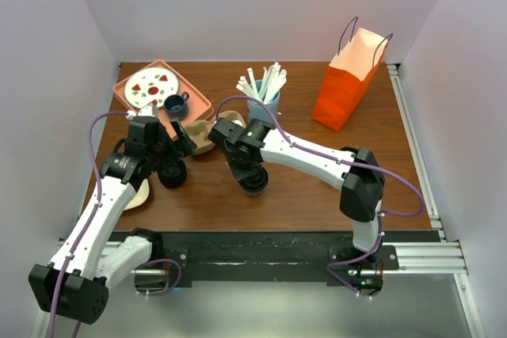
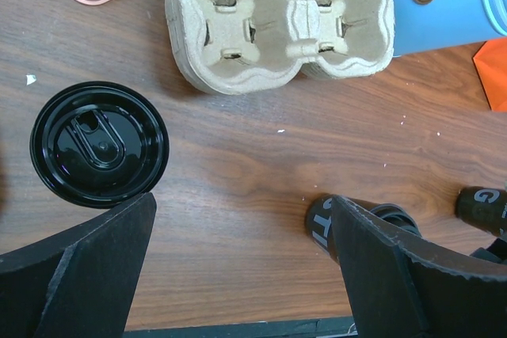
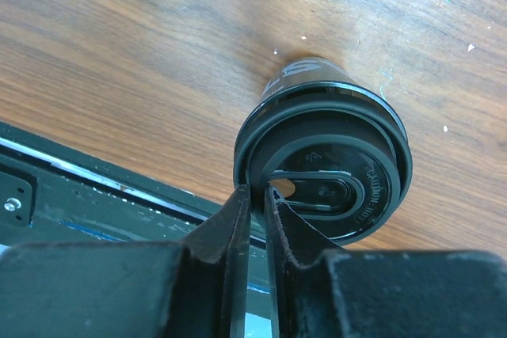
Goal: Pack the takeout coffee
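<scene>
Right now the right hand [image 3: 255, 195] is almost closed, its two fingers pinching the rim of the black plastic sip lid [image 3: 341, 156] that sits on a black paper coffee cup [image 3: 295, 78]. That cup stands upright on the brown wooden surface [image 3: 119, 53], toward the front and about midway across in the top view. The left hand [image 2: 242, 227] is spread wide and holds nothing. It hangs over bare wood, and a second black lidded cup [image 2: 99, 144] stands just beyond one of its fingers, not touching it.

Behind both cups lies the beige moulded-pulp cup carrier [image 2: 277, 25], flat on the surface, its visible wells empty. Just to the carrier's right stands a blue tumbler [image 1: 263, 106] filled with white stirrers [image 1: 269, 81]. Farther right, near the back corner, an orange paper bag [image 1: 347, 89] with grey cord handles stands upright and open. At the back left, a pink square tray [image 1: 120, 93] carries a white patterned plate [image 1: 150, 89] and a small dark-blue mug [image 1: 175, 103].
</scene>
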Action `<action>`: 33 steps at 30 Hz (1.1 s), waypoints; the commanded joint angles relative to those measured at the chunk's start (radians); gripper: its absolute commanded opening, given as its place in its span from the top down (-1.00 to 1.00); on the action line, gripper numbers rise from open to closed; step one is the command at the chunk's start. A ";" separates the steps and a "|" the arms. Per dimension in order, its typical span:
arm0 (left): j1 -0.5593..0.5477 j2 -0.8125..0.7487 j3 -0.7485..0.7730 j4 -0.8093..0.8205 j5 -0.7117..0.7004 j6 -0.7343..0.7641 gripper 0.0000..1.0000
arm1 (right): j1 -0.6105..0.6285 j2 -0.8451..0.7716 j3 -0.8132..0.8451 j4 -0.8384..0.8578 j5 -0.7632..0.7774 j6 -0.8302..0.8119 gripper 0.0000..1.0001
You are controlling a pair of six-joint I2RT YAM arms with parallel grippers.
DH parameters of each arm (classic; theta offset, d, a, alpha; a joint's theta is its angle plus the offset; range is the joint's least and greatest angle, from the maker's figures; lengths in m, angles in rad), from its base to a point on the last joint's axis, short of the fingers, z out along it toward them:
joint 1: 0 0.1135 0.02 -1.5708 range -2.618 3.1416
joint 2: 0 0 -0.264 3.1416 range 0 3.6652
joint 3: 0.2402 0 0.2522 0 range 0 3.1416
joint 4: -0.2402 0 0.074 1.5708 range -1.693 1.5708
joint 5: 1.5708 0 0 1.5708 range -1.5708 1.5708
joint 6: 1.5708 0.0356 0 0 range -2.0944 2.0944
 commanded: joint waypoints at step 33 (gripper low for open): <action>-0.049 0.045 -0.207 0.347 0.605 0.076 -0.58 | -0.336 -0.372 -0.252 0.145 -0.445 -0.314 -0.51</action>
